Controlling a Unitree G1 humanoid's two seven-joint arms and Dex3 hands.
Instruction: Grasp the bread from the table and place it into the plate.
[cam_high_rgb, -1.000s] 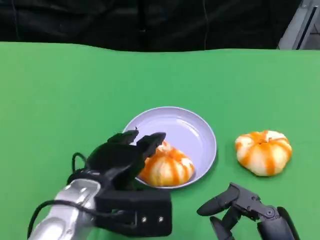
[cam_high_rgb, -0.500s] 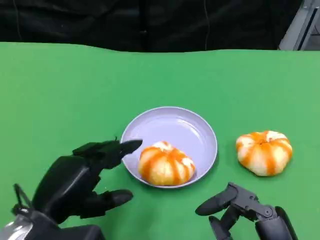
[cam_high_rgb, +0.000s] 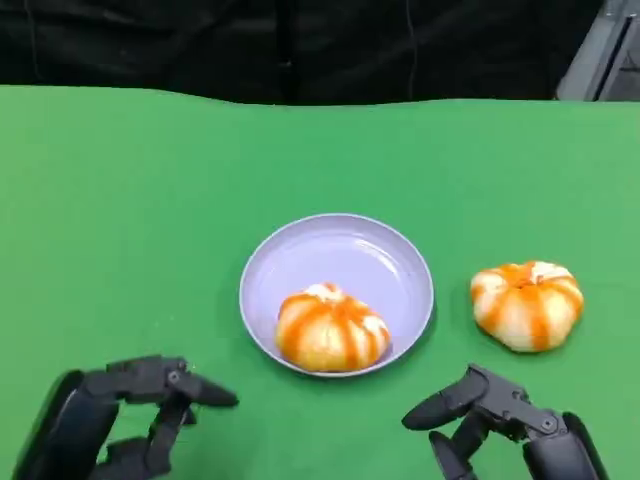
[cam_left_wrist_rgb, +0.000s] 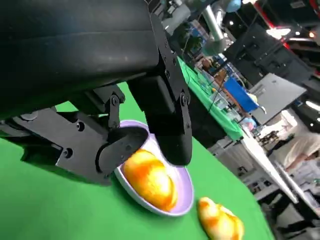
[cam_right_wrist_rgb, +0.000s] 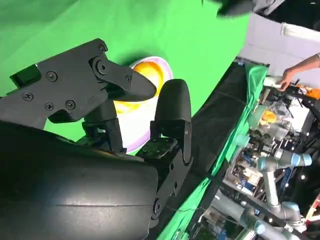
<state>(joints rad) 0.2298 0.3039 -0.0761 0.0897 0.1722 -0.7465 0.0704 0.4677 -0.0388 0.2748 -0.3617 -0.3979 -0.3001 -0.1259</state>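
An orange-striped bread bun (cam_high_rgb: 331, 328) lies in the pale lilac plate (cam_high_rgb: 377, 259), toward its near rim; the left wrist view has the same bun (cam_left_wrist_rgb: 149, 179) in the plate (cam_left_wrist_rgb: 184, 193). A second bun (cam_high_rgb: 527, 303) sits on the green table to the plate's right, also seen as a bun (cam_left_wrist_rgb: 220, 222) beyond the plate. My left hand (cam_high_rgb: 112, 418) hovers low at the near left, fingers apart, holding nothing. My right hand (cam_high_rgb: 505, 423) is at the near right, below the second bun, fingers mostly closed and empty. In the right wrist view the bun (cam_right_wrist_rgb: 147, 74) shows past my fingers (cam_right_wrist_rgb: 115, 77).
The green table (cam_high_rgb: 150, 200) spreads wide around the plate, with a dark curtain behind its far edge. The wrist views show other tables, robot arms and a person's hand (cam_right_wrist_rgb: 289, 76) in the background.
My left hand has let go of the bun in the plate and drawn back toward the near left edge. The right hand has barely moved.
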